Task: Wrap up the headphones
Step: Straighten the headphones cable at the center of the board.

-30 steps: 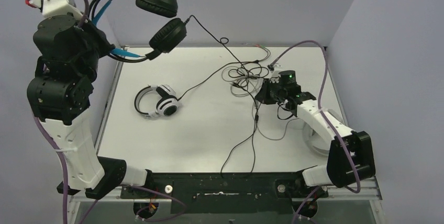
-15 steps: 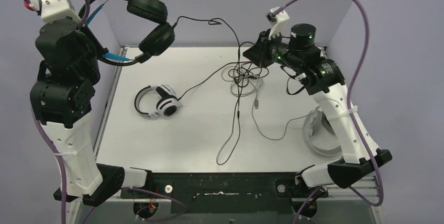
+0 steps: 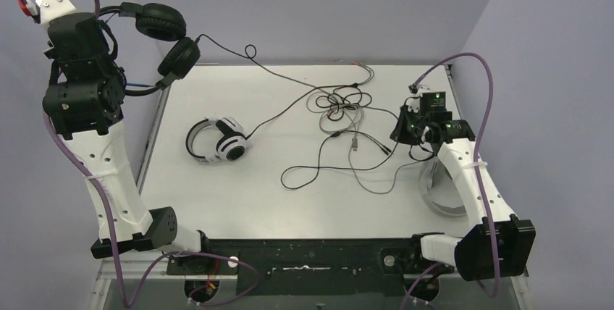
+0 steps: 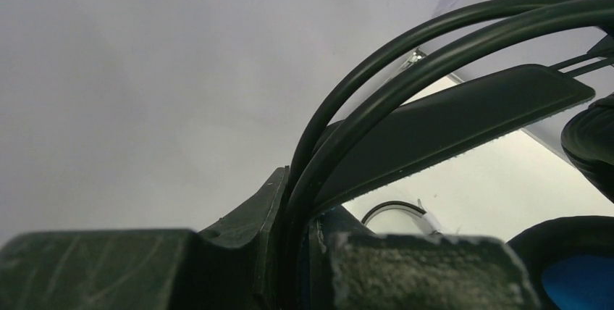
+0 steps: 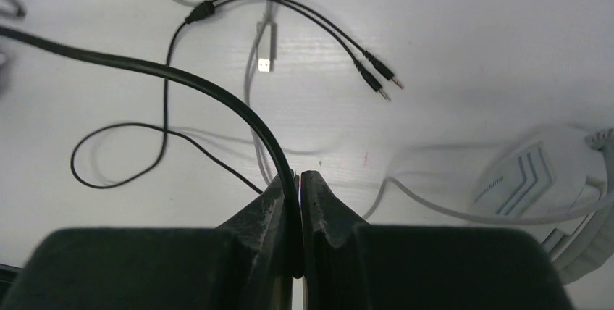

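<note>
While the left end effector (image 4: pixel 293 252) clamps the black headset (image 3: pixel 161 22) aloft, the right end effector (image 5: pixel 298 208) pinches its black cable (image 5: pixel 210 87); winding it round the headset probably comes next.

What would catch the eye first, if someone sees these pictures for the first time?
The black headphones hang high in the air at the far left, their headband clamped in the left gripper. Their cord drops into a tangle of cables in the middle, and the right gripper pinches a black cable at the right. A white headset lies left of that tangle.
</note>
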`<control>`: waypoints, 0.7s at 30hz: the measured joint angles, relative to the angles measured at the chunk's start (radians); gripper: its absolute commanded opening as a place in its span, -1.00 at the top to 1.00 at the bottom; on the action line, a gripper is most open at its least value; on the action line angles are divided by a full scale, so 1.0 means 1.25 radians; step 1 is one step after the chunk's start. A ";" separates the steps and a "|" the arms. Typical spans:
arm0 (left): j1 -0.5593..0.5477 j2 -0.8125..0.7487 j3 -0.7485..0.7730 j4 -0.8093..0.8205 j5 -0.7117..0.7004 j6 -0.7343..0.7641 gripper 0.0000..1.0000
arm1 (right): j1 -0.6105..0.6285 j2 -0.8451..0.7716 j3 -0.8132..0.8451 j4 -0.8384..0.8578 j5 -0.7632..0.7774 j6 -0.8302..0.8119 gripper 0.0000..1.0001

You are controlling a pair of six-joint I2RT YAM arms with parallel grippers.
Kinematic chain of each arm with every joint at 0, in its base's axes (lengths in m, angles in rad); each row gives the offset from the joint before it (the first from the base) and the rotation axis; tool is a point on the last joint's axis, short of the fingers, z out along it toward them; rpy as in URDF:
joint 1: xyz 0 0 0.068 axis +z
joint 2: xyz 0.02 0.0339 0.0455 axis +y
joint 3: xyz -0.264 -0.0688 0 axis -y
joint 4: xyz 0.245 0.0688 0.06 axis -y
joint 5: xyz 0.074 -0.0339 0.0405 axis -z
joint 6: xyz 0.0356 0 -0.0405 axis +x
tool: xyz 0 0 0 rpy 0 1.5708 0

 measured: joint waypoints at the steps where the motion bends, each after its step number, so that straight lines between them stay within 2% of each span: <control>1: 0.007 0.007 0.013 -0.010 0.010 -0.006 1.00 | 0.000 0.001 -0.018 -0.002 0.009 0.002 1.00; 11: 0.013 0.018 0.049 -0.058 0.198 -0.051 1.00 | -0.011 -0.005 -0.154 0.041 0.087 0.058 1.00; 13: 0.015 0.019 0.049 -0.071 0.213 -0.051 1.00 | -0.038 -0.011 -0.203 0.076 0.081 0.080 0.57; 16: 0.027 0.017 0.049 -0.074 0.268 -0.056 1.00 | -0.042 -0.036 -0.274 0.122 0.052 0.090 0.10; 21: 0.029 0.005 0.020 -0.029 0.501 -0.095 1.00 | 0.081 -0.045 -0.244 0.154 -0.038 0.041 -0.47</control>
